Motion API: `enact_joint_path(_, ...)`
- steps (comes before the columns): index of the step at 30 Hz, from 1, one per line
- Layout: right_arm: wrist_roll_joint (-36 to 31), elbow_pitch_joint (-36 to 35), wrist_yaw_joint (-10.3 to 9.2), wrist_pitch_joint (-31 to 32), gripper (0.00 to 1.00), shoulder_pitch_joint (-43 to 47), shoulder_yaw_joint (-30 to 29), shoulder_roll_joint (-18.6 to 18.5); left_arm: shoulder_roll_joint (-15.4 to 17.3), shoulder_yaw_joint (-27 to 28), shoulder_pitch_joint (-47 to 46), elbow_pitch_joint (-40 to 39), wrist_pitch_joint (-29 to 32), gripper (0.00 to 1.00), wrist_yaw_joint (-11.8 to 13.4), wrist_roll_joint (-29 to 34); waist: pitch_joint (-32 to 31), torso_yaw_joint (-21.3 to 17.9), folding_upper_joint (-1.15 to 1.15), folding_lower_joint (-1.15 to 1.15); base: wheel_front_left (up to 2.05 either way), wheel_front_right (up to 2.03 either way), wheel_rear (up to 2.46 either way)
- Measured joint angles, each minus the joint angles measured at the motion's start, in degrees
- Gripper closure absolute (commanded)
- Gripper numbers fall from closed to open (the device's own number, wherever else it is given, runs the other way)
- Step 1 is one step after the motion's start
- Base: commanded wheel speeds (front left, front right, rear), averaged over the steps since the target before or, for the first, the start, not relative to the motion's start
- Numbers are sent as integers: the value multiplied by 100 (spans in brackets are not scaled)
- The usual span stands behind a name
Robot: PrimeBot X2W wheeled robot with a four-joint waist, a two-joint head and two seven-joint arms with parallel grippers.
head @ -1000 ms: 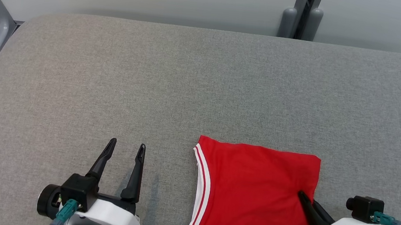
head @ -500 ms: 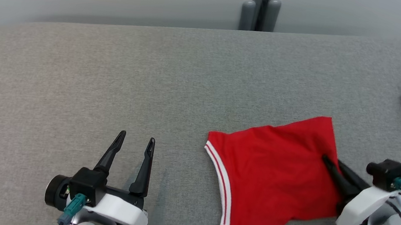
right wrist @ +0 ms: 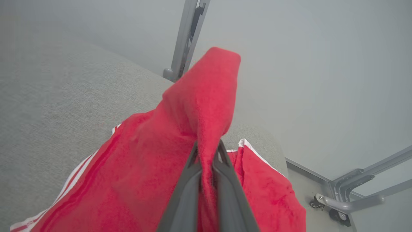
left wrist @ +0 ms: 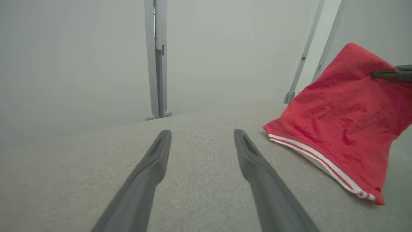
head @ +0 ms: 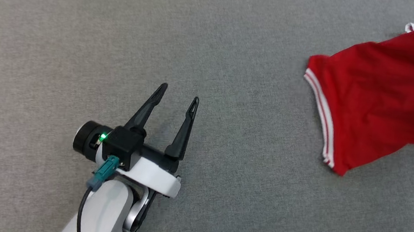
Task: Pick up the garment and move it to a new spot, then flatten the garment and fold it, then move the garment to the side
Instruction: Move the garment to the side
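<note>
Worktop [head: 214, 47]: broad grey woven surface, far edge rounded, bare around the left arm.
Wall [left wrist: 80, 58]: pale grey, behind the worktop, with an upright grey post [left wrist: 156, 58] standing at the far edge.
Garment [head: 378, 99]: red, folded to a rough rectangle, at the far right of the head view. Upper right part raised off the worktop, lower left corner drooping toward the surface. Cannot tell whether that low corner touches the cloth below.
Left arm [head: 105, 205]: white forearm rising from the bottom edge of the head view, angled up and to the right, wrist low over the worktop.
Left tool [head: 179, 92]: two long dark fingers spread wide apart, nothing between them, pointing across bare worktop. Garment well apart from it, off to its right.
Right tool [right wrist: 207, 149]: fingers pressed together and clamped on a fold of the garment, red cloth bunched into a peak above the fingertips. Grip placed on the garment's raised upper right part, the rest of the cloth hanging down to the left of the fingers.
Striped trim [head: 322, 116]: white with a thin red line, running down the garment's left edge, the side nearest the left tool.
Teal connector [head: 103, 172]: plugged in below the left wrist's dark housing.
Green light [head: 103, 137]: lit on that same housing.
</note>
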Motion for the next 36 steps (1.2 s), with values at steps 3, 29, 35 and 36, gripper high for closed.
enact_joint_path(3, 85, -59, 0, 16, 100, -241, -94, -382, 1, -108, -309, 73, 0, 0, 0, 33, 298, -127, 0, 0, 0, 0, 0)
enact_joint_path(29, 775, 2618, 0, -162, 100, -1765, -32, -1292, -254, -431, -1777, -59, -93, 0, -81, 458, 2480, 61, 1, 0, 0, 0, 0)
enact_joint_path(35, 749, 3351, 0, -175, 74, -2002, 22, -976, -348, -438, -1807, -220, -102, 0, -49, 521, 2662, 215, 1, 0, 0, 0, 0)
enact_joint_path(36, 742, 3419, 0, -178, 13, -2046, 31, -939, -358, -436, -1808, -230, -102, 0, -49, 543, 2678, 230, 1, 0, 0, 0, 0)
